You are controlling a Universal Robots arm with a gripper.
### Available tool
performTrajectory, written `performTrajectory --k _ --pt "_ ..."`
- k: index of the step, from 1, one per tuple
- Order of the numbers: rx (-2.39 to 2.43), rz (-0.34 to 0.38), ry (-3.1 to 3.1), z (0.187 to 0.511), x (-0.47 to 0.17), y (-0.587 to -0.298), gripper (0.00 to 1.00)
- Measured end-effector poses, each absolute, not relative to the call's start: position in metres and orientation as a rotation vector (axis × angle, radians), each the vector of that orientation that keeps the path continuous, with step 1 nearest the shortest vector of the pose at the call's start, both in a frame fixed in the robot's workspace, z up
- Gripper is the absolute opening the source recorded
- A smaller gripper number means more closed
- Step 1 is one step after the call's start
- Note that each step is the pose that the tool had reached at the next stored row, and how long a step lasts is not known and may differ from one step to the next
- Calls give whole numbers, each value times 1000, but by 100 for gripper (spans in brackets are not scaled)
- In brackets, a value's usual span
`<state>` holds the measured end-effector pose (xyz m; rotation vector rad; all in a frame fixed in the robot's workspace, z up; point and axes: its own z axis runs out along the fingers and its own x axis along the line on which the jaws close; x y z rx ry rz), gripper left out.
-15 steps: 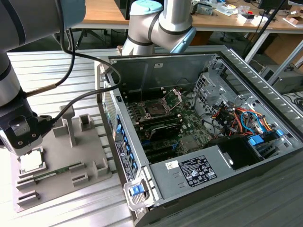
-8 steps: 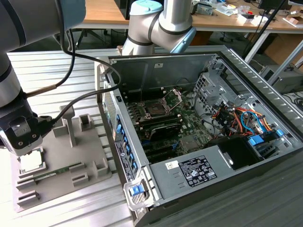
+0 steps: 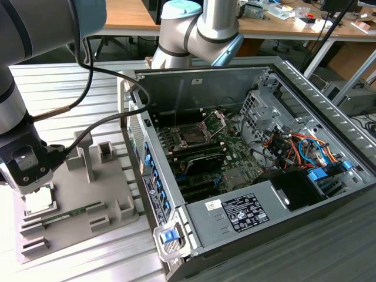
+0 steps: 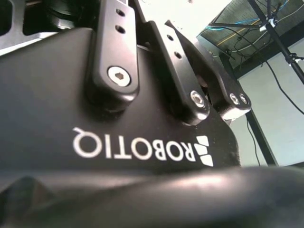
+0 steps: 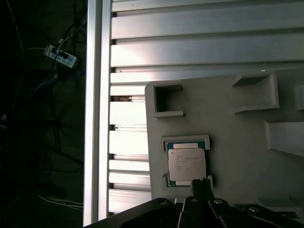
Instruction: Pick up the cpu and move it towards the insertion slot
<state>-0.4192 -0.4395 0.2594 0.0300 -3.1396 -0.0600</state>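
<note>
Pick-up stage: cpu flat in the grey square-rimmed holder, gripper close over one edge, fingers shut on nothing. Well apart from the insertion slot inside the computer case. Probably calls for a level, square hold.

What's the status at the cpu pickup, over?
Tool hovering just above cpu. Cpu lying in grey holder, not lifted. Insertion slot uncovered, load plate up. Case wall stands between.

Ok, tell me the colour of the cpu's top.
The cpu has a pale silvery-white top, clearest in the first wrist view.
</note>
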Motion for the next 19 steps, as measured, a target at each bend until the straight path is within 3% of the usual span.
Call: performTrajectory --k 19 --pt "30 -60 -3140 254 -419 -440 11"
